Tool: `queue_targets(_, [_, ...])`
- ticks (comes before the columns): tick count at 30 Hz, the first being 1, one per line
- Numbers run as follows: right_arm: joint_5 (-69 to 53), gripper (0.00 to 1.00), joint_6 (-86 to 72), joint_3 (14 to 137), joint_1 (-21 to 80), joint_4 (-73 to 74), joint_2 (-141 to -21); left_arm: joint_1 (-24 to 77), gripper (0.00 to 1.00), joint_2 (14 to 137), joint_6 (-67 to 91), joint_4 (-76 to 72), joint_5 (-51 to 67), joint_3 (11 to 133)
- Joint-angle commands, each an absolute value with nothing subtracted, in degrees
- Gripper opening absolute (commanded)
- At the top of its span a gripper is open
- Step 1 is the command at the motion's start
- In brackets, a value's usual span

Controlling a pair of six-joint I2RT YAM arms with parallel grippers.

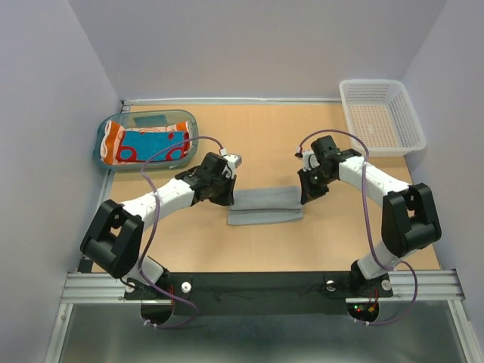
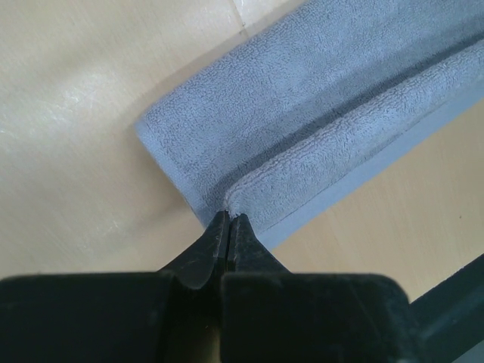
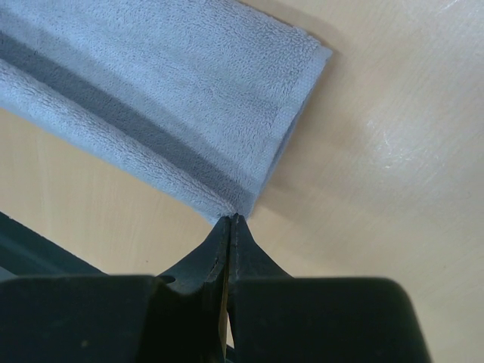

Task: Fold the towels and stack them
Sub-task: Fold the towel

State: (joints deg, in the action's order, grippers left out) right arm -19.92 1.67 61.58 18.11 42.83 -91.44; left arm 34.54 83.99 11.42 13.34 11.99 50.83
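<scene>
Left jaws, closed, pinch a corner of the grey towel; right jaws, closed, pinch the corner at its other end. It lies part-folded mid-worktop. Such slight corner grips may slip on lifting, skewing the fold.

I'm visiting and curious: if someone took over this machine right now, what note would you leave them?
Left arm: jaws shut, pinching the grey towel at its left end.
Right arm: jaws shut, pinching its right end.
Grey towel lies between them, folded into a strip.
Colourful towels sit bunched in the teal tray.
To do: likely fold the strip shorter, then fold the rest and stack.
</scene>
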Motion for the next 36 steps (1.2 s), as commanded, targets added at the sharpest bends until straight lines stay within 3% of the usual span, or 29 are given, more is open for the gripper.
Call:
queue_targets(1, [-18.3, 0.01, 1.5, 61.5, 18.2, 41.6, -92.3, 35.4, 0.0, 83.8, 13.7, 12.9, 10.9, 47.6])
queue_targets(8, [-18.4, 0.07, 1.3, 60.0, 18.3, 40.7, -93.3, 35.7, 0.01, 86.7, 16.3, 9.8, 9.7, 44.1])
queue_targets(12, [-19.1, 0.18, 0.7, 60.0, 18.6, 40.8, -92.1, 36.0, 0.1, 86.0, 17.0, 10.8, 8.9, 44.8])
queue_targets(13, [-19.5, 0.29, 0.4, 60.3, 18.8, 40.8, -91.7, 36.3, 0.19, 85.2, 17.1, 11.4, 8.6, 45.3])
queue_targets(14, [-19.8, 0.33, 0.3, 60.5, 18.9, 41.0, -91.1, 36.4, 0.33, 84.5, 17.4, 12.0, 8.3, 45.6])
queue_targets(16, [-20.5, 0.38, 0.2, 61.4, 19.2, 41.2, -88.9, 36.7, 0.5, 82.2, 18.1, 14.1, 7.4, 47.0])
queue_targets(19, [-21.0, 0.4, -3.4, 62.2, 19.5, 41.0, -86.0, 37.0, 0.61, 77.8, 19.8, 16.5, 6.3, 48.9])
queue_targets(28, [-19.3, 0.34, -14.0, 59.6, 22.6, 33.3, -83.4, 38.1, 0.61, 73.6, 27.5, 17.3, 6.1, 54.9])
queue_targets(36, [-17.8, 0.33, -22.0, 47.9, 24.9, 23.1, -81.4, 44.1, 0.48, 79.8, 32.5, 12.7, 6.6, 49.9])
